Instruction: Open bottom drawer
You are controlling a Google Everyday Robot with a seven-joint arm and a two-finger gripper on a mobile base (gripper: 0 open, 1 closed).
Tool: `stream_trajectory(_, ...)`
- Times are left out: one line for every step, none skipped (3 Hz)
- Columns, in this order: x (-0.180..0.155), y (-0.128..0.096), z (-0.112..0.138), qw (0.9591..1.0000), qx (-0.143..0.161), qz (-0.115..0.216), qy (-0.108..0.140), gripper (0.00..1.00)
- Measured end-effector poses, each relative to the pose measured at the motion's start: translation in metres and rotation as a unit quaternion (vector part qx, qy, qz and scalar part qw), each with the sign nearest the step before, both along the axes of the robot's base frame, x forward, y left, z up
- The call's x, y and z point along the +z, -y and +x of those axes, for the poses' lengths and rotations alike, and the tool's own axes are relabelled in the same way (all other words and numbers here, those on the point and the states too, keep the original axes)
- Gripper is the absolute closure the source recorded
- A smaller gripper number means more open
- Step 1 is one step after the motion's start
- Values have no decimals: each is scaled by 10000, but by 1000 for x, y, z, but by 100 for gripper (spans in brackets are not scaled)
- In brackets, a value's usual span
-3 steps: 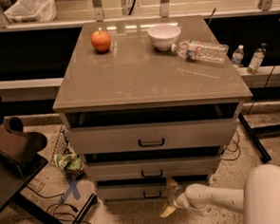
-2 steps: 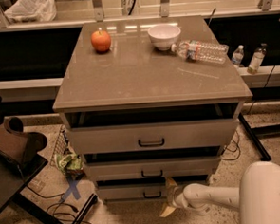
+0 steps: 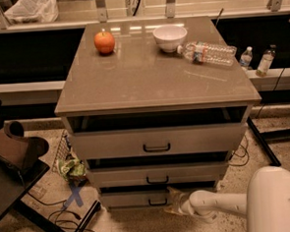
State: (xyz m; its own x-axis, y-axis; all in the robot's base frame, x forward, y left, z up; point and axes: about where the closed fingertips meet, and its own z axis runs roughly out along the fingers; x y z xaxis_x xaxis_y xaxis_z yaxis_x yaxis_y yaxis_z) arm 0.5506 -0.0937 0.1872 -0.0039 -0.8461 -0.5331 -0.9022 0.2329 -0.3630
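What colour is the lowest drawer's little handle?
Black, on the grey-beige bottom drawer; camera view shows it. The gripper is low down, beside the handle.

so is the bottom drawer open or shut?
Barely open at most. Only a thin dark strip shows above the bottom drawer front, and I cannot tell how far out it is. The gripper sits low at its right end.

Lab: robot hand (image 3: 173,205) low beside cabinet (image 3: 153,83), floor cables (image 3: 68,222).

Dim warm overhead light, glare streaks on glossy grey-brown cabinet top (image 3: 148,83) at 12 o'clock, black shadow under it, pale two-finger gripper (image 3: 176,203) murky at 6 o'clock
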Motion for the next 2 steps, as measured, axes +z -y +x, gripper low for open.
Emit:
stream_trajectory(-1,-2,0,10000,11,8,-7,78)
stream_trajectory(-1,-3,-1,10000,18,13,-10,99)
